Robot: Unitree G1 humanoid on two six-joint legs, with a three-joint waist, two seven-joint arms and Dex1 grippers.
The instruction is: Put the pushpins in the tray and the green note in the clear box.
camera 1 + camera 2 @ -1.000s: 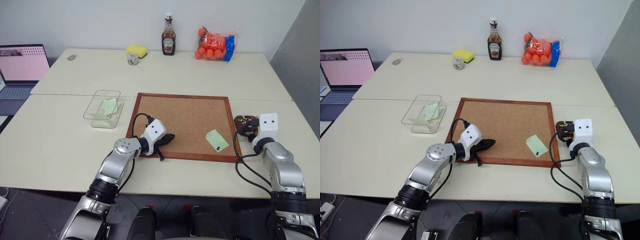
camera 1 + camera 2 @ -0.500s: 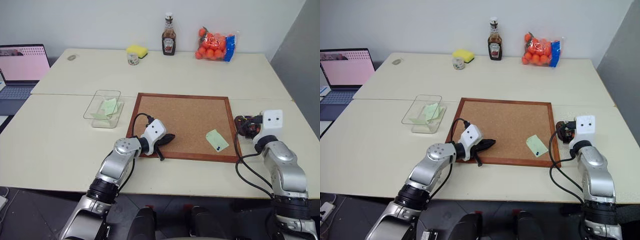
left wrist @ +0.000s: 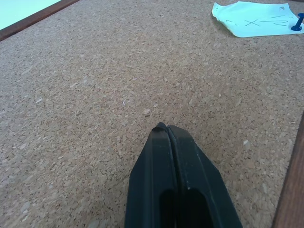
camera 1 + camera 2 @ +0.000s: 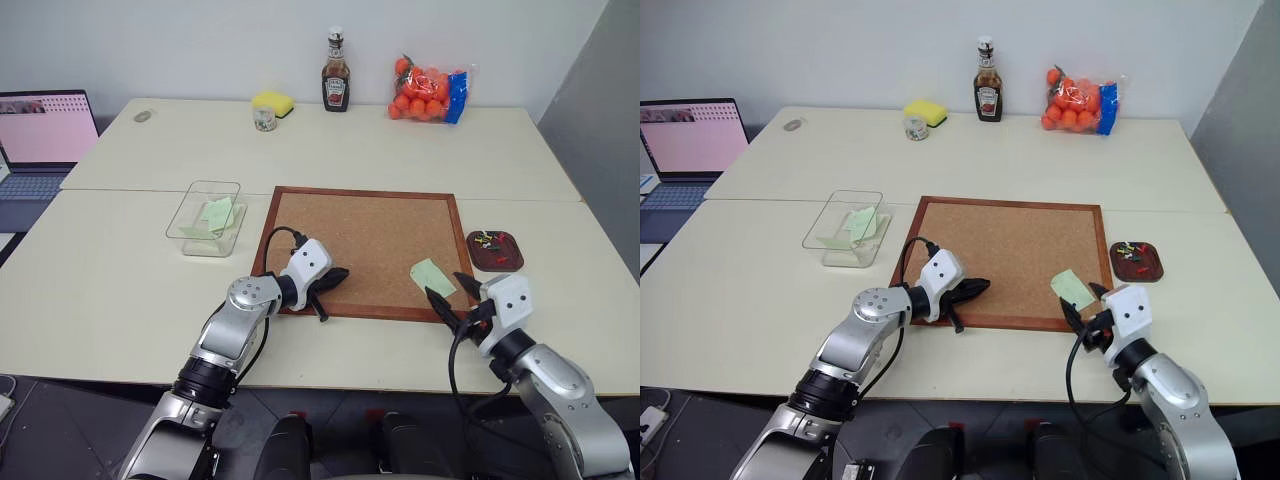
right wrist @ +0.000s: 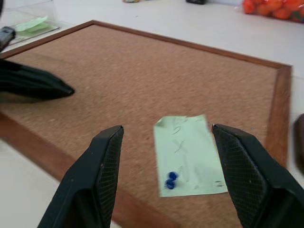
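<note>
- Lying on the cork board [image 4: 365, 245] near its front right corner, the green note [image 4: 432, 277] is pinned by one blue pushpin [image 5: 169, 180] at its near edge; faint pen marks on the paper cannot be read
- Right gripper [image 4: 447, 295] hangs low at the board's front edge just before the note, its fingers [image 5: 102, 168] spread wide with the note seen between them and nothing gripped; from the head views one fingertip overlaps the note's near corner, so contact there cannot be judged
- Left gripper [image 4: 335, 277] rests at the board's front left part, fingers pressed together and empty; whether its tip touches the cork cannot be told
- Tray [image 4: 495, 251] sits on the table [image 4: 120, 280] just right of the board's frame, holding a small heap of pushpins in red, yellow and dark heads; they are too small to count
- Clear box [image 4: 205, 217] stands left of the board with pale green paper inside; how many slips it holds is hard to make out through the plastic
- At the far edge of the table are a ketchup bottle [image 4: 336, 84], a yellow sponge [image 4: 273, 101], a small jar [image 4: 264, 119] and a bag of oranges [image 4: 428, 90]
- Laptop [image 4: 42, 140] is cut off at the left edge
</note>
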